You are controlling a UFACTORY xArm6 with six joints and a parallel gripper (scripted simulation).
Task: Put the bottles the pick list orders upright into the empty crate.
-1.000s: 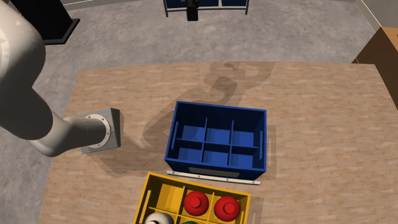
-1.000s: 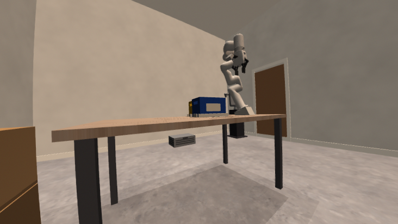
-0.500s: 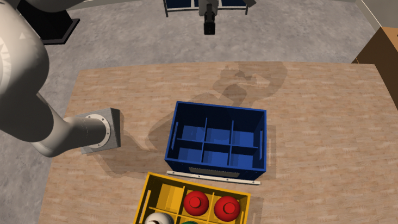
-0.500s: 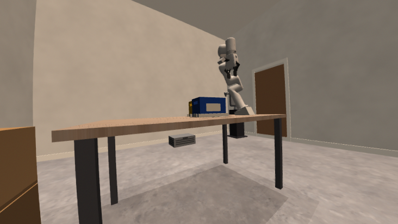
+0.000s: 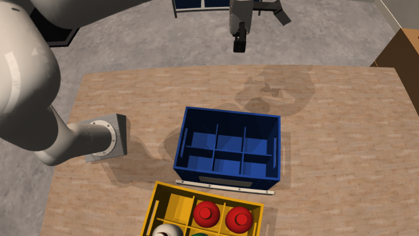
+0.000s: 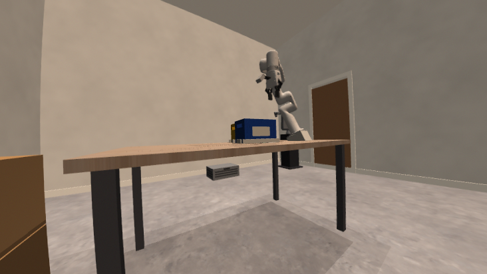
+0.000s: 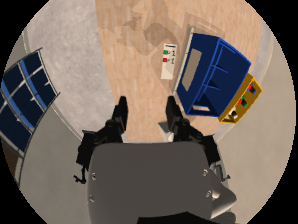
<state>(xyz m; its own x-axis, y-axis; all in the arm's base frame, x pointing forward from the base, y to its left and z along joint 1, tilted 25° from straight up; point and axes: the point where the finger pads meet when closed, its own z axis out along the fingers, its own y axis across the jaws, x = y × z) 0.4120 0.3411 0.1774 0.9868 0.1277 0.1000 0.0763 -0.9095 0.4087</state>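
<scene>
Evidently, black angular fingers (image 5: 239, 46) (image 6: 273, 94) apart.

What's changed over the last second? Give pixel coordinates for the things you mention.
The gripper (image 5: 239, 48) (image 6: 273, 96) (image 7: 146, 103) moved right and down in the top view, toward the table, and left and lower in the exterior view. Nothing taken or released. The blue crate (image 5: 233, 111) (image 6: 263, 122) (image 7: 202, 50) and yellow crate (image 5: 209, 193) (image 6: 233, 132) (image 7: 251, 104) stayed put.
</scene>
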